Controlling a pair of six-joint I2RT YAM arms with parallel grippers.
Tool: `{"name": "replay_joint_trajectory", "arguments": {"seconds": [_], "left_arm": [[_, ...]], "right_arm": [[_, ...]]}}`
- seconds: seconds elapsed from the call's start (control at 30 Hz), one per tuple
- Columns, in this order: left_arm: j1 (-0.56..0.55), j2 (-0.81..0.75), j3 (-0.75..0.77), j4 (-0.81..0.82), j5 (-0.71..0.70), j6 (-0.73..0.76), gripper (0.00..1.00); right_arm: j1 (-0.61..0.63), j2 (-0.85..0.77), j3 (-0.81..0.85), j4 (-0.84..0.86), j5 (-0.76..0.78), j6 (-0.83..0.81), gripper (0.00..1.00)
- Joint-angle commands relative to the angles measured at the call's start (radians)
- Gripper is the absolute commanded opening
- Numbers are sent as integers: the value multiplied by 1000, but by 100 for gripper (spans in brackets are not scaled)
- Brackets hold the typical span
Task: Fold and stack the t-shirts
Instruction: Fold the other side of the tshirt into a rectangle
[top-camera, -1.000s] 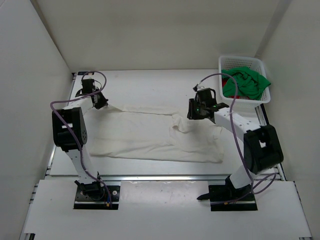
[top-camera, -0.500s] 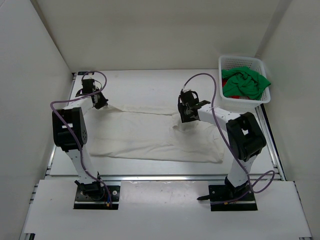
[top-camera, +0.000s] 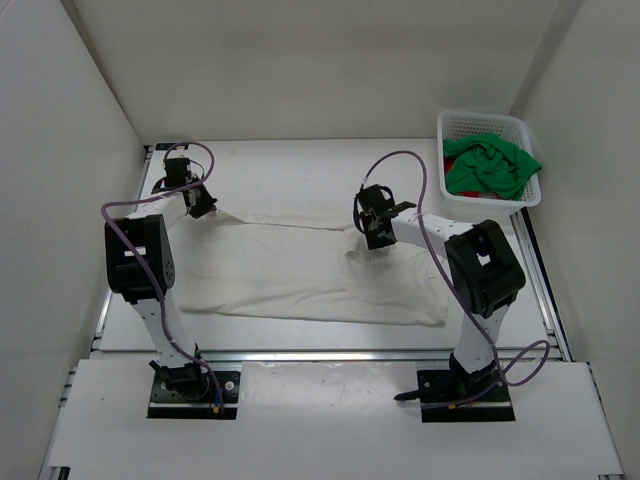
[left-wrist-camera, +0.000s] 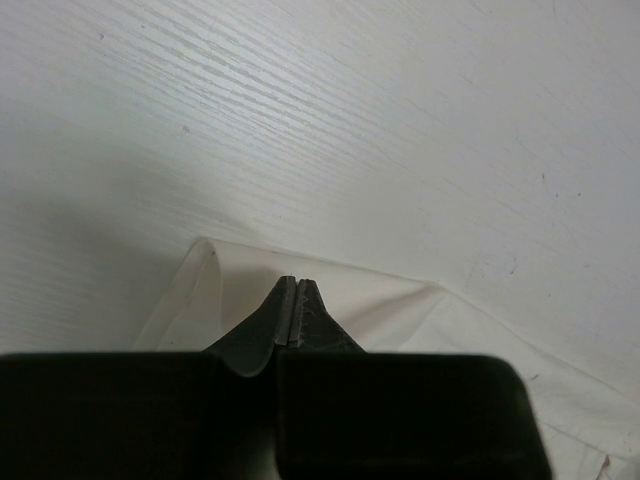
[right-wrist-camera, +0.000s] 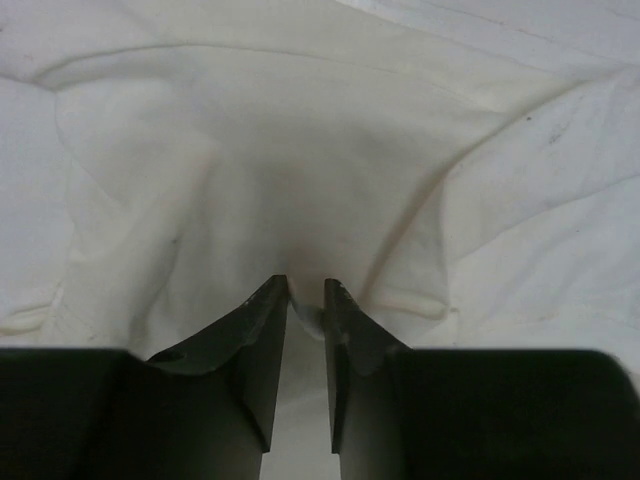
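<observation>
A white t-shirt (top-camera: 300, 270) lies spread across the table, with a raised fold near its right end. My left gripper (top-camera: 203, 208) is at the shirt's far left corner. In the left wrist view this gripper (left-wrist-camera: 295, 283) is shut, with the cloth's edge (left-wrist-camera: 400, 310) pinched at its tips. My right gripper (top-camera: 372, 238) sits on the raised fold. The right wrist view shows it (right-wrist-camera: 306, 290) closed narrow on a bunch of white cloth (right-wrist-camera: 300, 150), with creases running out from the tips. The green t-shirt (top-camera: 490, 165) lies crumpled in the basket over the red t-shirt (top-camera: 478, 195).
The white mesh basket (top-camera: 480, 118) stands at the far right corner of the table. White walls close in the left, back and right sides. Both arm bases sit on the near rail.
My right gripper has come down onto the shirt's raised fold and narrowed its jaws on the cloth. The left arm has not moved.
</observation>
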Motion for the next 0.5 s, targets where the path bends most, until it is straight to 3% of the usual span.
{"name": "replay_joint_trajectory", "arguments": {"seconds": [0.0,0.23,0.47], "left_arm": [[1,-28,25,13,2,9,0],[-8,-23,30,7,-3,9,0],[-19,-60,16,8,23,-9,0]], "right_arm": [[-7,-19,35,3,6,-3,19],[-4,-58,18,-14,31,11,0],[-53,-252,-120,-24,66,69,0]]}}
